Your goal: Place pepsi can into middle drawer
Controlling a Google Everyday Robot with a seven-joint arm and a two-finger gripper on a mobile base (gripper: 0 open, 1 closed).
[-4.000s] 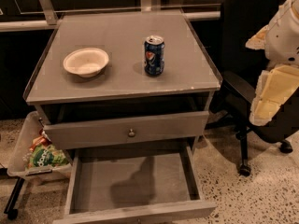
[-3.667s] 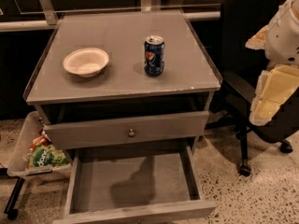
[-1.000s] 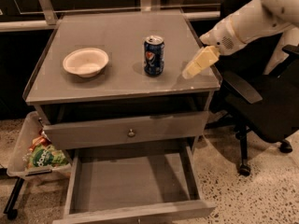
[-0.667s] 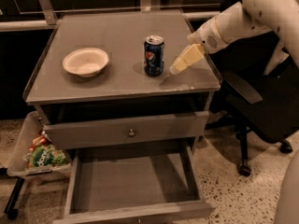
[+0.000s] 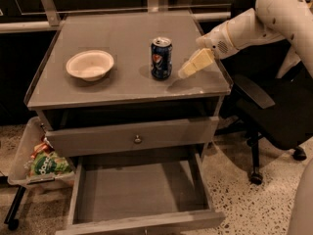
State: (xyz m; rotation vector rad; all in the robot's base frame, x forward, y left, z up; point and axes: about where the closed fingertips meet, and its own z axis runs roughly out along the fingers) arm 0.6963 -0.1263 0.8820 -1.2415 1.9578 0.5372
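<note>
The pepsi can (image 5: 161,58) stands upright on the grey cabinet top (image 5: 122,38), right of centre. My gripper (image 5: 188,68) reaches in from the right on a white arm and hangs just right of the can, close to it but apart from it. The middle drawer (image 5: 139,190) is pulled out below, a wide grey tray with a bare floor. Above it is a drawer front with a small round knob (image 5: 138,139), pushed further in.
A shallow white bowl (image 5: 90,64) sits on the left of the cabinet top. A black office chair (image 5: 274,106) stands to the right of the cabinet. A clear bin holding snack bags (image 5: 41,163) is at the lower left on the speckled floor.
My arm has swung in from the far right and come down toward the cabinet top. The gripper now sits close beside the can's right side. The can, bowl and drawer have not moved.
</note>
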